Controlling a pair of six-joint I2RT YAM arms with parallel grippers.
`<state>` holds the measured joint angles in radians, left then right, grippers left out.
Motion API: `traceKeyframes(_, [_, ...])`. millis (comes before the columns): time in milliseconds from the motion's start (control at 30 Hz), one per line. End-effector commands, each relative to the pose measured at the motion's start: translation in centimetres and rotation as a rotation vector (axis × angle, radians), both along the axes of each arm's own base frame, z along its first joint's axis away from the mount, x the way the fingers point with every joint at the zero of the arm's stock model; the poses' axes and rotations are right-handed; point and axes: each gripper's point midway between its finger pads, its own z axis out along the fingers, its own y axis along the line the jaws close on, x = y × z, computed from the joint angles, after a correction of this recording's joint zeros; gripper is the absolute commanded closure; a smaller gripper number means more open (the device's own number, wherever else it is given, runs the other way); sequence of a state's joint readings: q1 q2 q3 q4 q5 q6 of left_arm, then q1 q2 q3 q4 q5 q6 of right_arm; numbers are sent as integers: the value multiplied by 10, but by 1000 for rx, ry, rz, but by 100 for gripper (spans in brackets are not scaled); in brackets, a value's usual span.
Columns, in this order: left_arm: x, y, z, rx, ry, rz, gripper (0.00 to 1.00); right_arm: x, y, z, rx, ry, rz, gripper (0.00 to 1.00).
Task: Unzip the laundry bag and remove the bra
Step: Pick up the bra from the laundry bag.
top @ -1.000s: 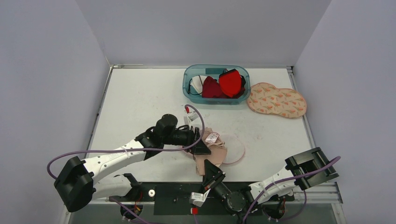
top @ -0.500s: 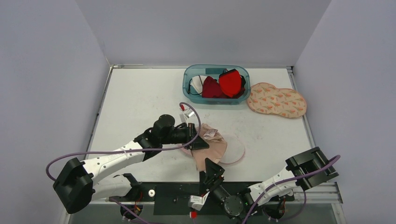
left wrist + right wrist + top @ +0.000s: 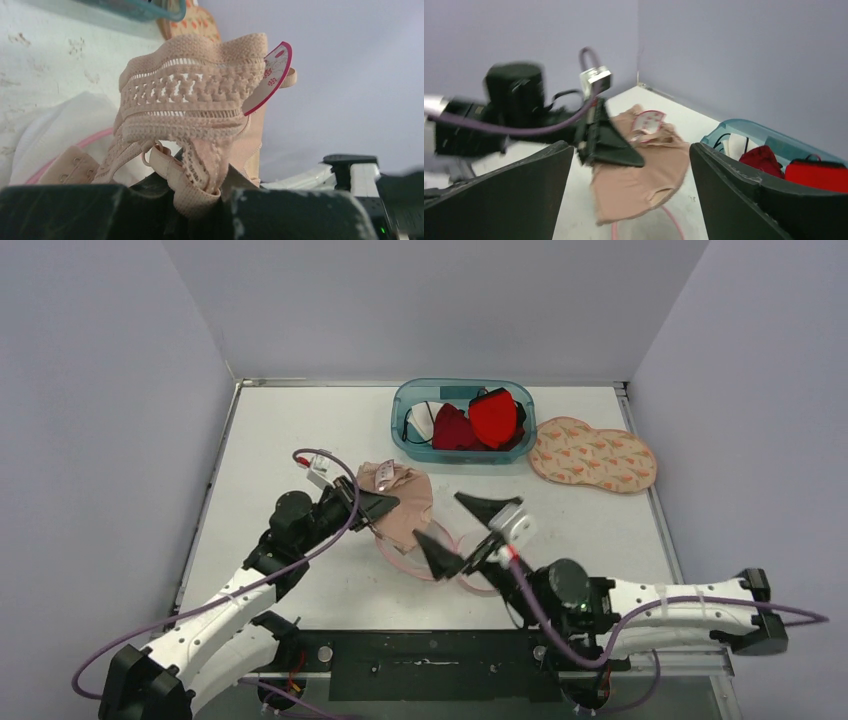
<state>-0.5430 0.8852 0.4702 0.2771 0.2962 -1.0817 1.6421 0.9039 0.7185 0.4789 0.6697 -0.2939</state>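
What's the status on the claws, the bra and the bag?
Left claw shut on beige lace bra, held up over white laundry bag with pink trim. Right claw open, empty, beside it. Nothing in the way.

The bra (image 3: 405, 508) is up off the table, beige with a wide lace band and a red-and-white tag sticking out near its top. The left gripper (image 3: 378, 503) pinches it by the lace, and the cups hang down limp. Under it the laundry bag (image 3: 50, 135) lies flat, white mesh with a pink rim.
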Motion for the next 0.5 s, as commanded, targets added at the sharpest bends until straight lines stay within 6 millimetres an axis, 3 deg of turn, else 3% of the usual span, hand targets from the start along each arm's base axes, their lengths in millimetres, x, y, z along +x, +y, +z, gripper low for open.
traceKeyframes(0, [8, 17, 52, -125, -131, 82, 100, 34, -15, 19, 340, 343, 120, 10])
traceKeyframes(100, [9, 22, 62, -175, -128, 84, 100, 74, -33, 18, 467, 473, 114, 10])
traceKeyframes(233, [7, 21, 74, -296, -112, 42, 100, 103, -43, 2, 642, 700, 247, 10])
traceKeyframes(333, [6, 17, 76, -344, -106, 3, 100, 111, -52, -7, 776, 805, 371, 10])
traceKeyframes(467, [5, 12, 71, -353, -98, -36, 100, 113, -49, -23, 799, 863, 408, 10])
